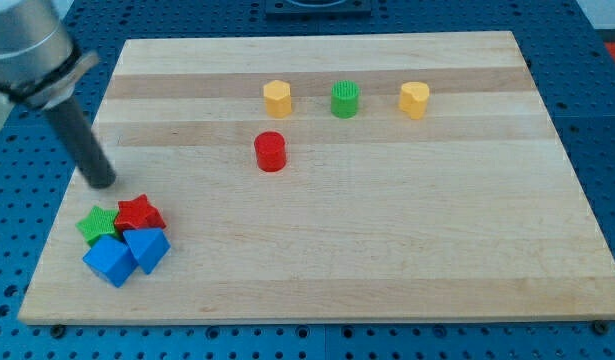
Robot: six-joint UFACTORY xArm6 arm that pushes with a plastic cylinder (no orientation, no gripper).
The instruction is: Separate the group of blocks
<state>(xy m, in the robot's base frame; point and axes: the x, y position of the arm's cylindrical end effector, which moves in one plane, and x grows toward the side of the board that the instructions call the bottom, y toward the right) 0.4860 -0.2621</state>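
A tight group of blocks sits at the board's lower left: a green star (96,223), a red star (139,213), a blue cube (109,261) and a second blue block (147,247), all touching. My tip (100,183) stands on the board just above the green star, a short gap away from the group. A red cylinder (270,152) stands alone near the middle, far to the tip's right.
Along the view's top stand a yellow hexagonal block (277,98), a green cylinder (345,99) and a yellow heart-shaped block (414,100). The wooden board's left edge (65,190) runs close to the tip.
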